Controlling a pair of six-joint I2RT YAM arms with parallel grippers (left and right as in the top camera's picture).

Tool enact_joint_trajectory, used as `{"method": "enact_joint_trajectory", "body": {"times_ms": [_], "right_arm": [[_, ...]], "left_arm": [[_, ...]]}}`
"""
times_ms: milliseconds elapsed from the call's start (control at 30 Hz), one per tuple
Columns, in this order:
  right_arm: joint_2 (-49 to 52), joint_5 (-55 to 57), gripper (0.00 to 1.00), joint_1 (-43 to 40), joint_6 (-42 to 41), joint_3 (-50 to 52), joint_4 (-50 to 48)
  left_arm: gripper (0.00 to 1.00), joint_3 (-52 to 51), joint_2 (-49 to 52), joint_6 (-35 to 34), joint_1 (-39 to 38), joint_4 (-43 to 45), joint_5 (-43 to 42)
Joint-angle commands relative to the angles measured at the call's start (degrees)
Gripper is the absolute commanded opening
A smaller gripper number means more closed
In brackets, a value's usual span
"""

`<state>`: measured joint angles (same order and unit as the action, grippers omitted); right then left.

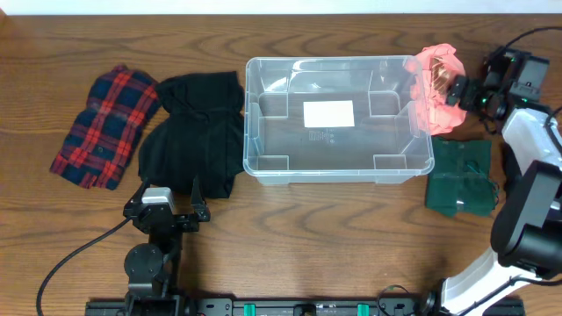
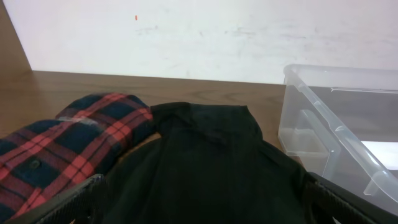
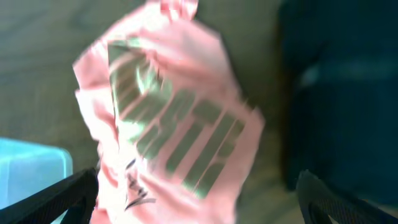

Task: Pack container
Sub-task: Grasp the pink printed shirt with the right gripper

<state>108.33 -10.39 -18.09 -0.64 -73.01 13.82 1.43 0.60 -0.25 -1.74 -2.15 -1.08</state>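
- Overhead view: the clear plastic container [image 1: 263, 162] sits mid-table, long side across, with a white label [image 1: 328, 114] on its base and nothing else inside.
- Right gripper [image 1: 451, 89] hovers just beside the container's far right corner. A pink garment [image 1: 434, 77] lies on the table below its fingertips, beside that corner.
- Right wrist view: the two fingers [image 3: 65, 194] stand wide apart, not clamped. The pink garment [image 3: 168, 124], with metallic lettering on it, lies blurred beyond them. I cannot tell whether it touches either finger.
- A pale corner of the container [image 3: 31, 174] shows at the lower left of that view, close to the left finger.
- A dark green garment [image 1: 461, 175] lies on the table just off the container's right end, below the right gripper.
- Left gripper [image 1: 169, 195] is well apart from the container, off its near left corner. Its fingers [image 2: 68, 202] are spread wide and hold nothing.
- A black garment [image 2: 205, 155] lies directly ahead of the left gripper, against the container's left wall [image 2: 329, 130], between the fingers and the bin.
- A red and blue plaid shirt [image 1: 105, 127] lies left of the black garment, touching it.
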Motion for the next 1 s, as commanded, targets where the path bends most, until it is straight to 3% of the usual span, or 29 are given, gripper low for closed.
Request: {"method": "enact_joint_trajectory", "body": {"times_ms": [0,533,900,967], "right_arm": [[0.2,2.5,0.99,0.0,3.3,-0.1,-1.4],[9.6,1.5,0.99,-0.3,3.3,-0.1,-10.9],[15.5,-5.6,0.99,-0.3,1.3,-0.1,-12.7],[15.6,-6.6,0.95,-0.2,1.3,-0.1,-12.1]], "left_arm": [[0.98,-1.2,-0.3,-0.9,-0.3,-1.9,1.4],[0.98,-1.2,-0.3,-0.9,-0.3,-1.9,1.4],[0.98,-1.2,-0.3,-0.9,-0.3,-1.9,1.4],[0.98,-1.2,-0.3,-0.9,-0.3,-1.9,1.4]]}}
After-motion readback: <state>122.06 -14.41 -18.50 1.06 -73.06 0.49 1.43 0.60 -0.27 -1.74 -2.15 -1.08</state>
